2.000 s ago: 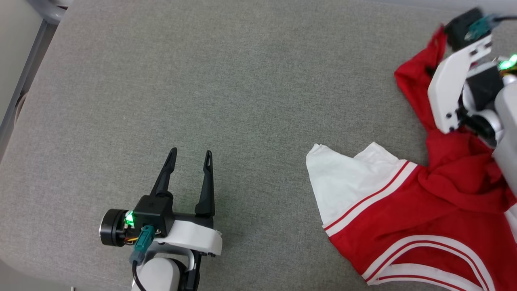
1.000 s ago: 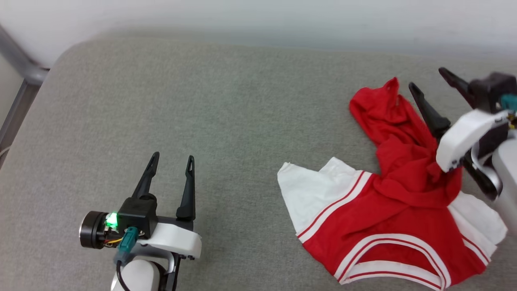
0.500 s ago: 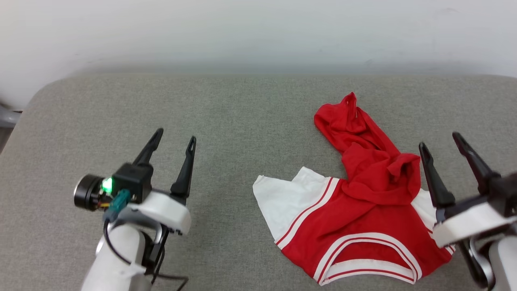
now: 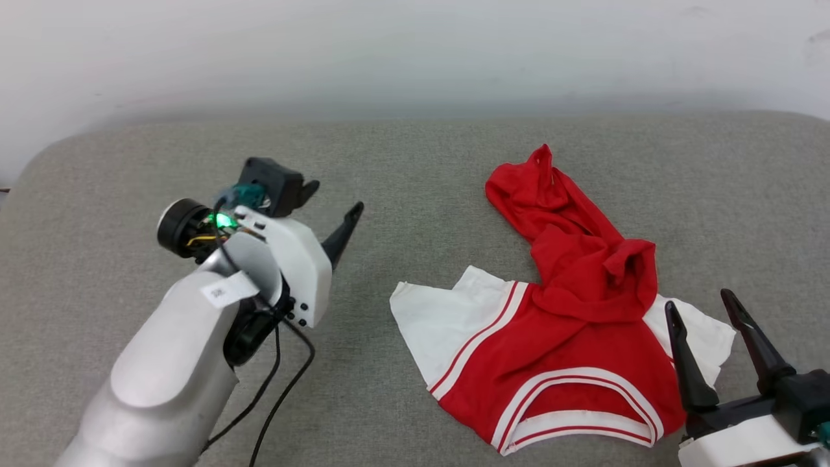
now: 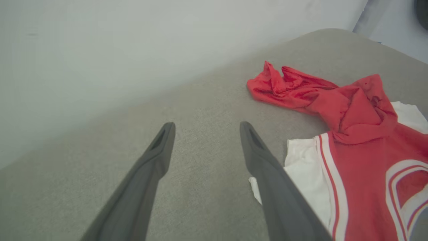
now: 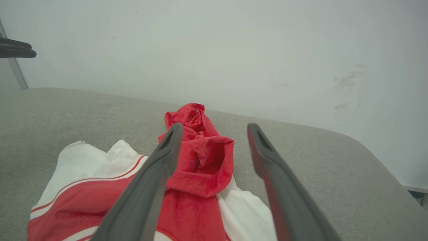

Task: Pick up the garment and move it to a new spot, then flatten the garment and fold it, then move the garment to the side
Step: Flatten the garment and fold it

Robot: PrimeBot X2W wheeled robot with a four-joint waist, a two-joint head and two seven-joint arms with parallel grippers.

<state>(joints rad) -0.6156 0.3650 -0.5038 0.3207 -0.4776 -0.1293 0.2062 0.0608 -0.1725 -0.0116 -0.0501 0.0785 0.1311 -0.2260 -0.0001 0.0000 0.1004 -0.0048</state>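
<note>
Left gripper [image 5: 207, 124]: hovering over bare grey cushion [image 4: 130, 168], fingers spreading apart, gripping nothing. Garment [image 4: 570, 350]: lying crumpled right of centre on the cushion, red body bunching toward the wall [image 4: 415, 52], white sleeve spreading leftward. Right gripper [image 4: 697, 299]: hanging by the garment's right sleeve, fingers parted, empty.

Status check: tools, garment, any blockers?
Left tool open, empty, left of the garment, apart. Right tool open, empty, at its right edge. Garment crumpled on grey cushion, not flattened. No obstacle seen.
</note>
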